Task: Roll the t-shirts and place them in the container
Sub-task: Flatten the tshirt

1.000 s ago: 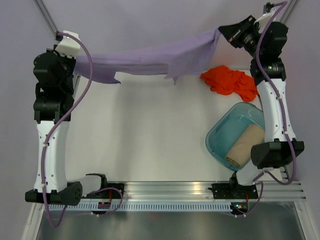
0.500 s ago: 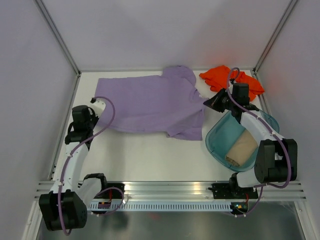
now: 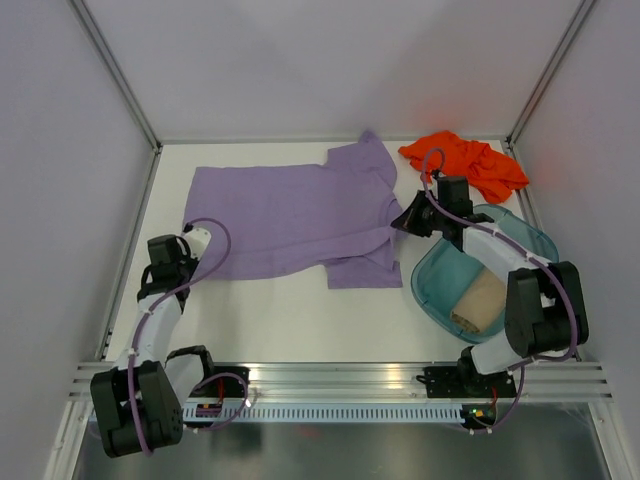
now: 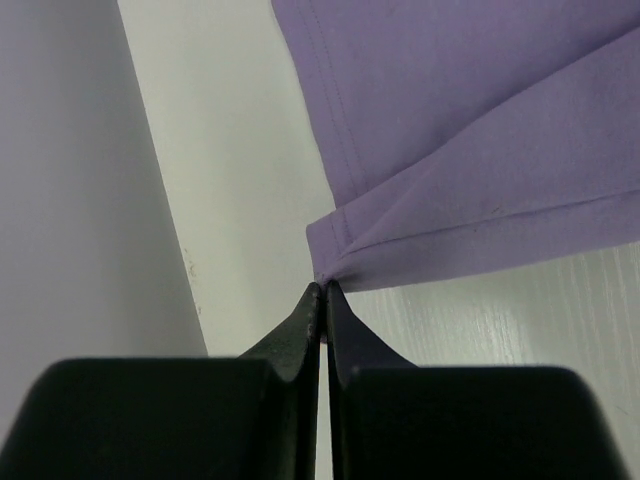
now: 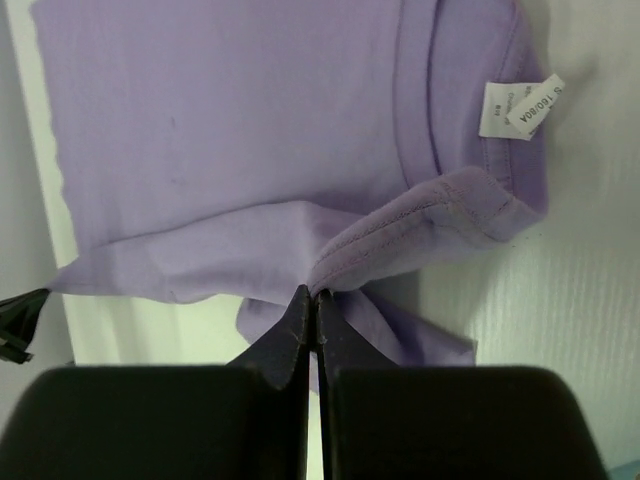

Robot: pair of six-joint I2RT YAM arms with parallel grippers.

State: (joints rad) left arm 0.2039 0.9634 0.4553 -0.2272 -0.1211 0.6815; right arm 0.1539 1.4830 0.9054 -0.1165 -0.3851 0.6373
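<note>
The lavender t-shirt point(image 3: 290, 215) lies spread flat across the back half of the table, collar to the right. My left gripper point(image 3: 193, 237) is low at its left hem corner, and the left wrist view shows that gripper point(image 4: 323, 288) shut on the corner of the lavender cloth point(image 4: 470, 120). My right gripper point(image 3: 399, 224) is at the shirt's right end. The right wrist view shows this gripper point(image 5: 312, 293) shut on a fold of the lavender shirt point(image 5: 250, 130) by the collar seam. The orange-red t-shirt point(image 3: 465, 165) lies crumpled at the back right. The tan t-shirt point(image 3: 485, 297) is rolled.
A translucent teal tub point(image 3: 437, 262) stands at the right and holds the tan roll, right beside my right arm. The enclosure's walls and frame posts point(image 3: 118, 85) border the table. A metal rail point(image 3: 340, 380) runs along the near edge.
One second ago both arms held the lavender shirt stretched in the air at the back. They have come down and toward me, and the shirt now lies flat on the table.
</note>
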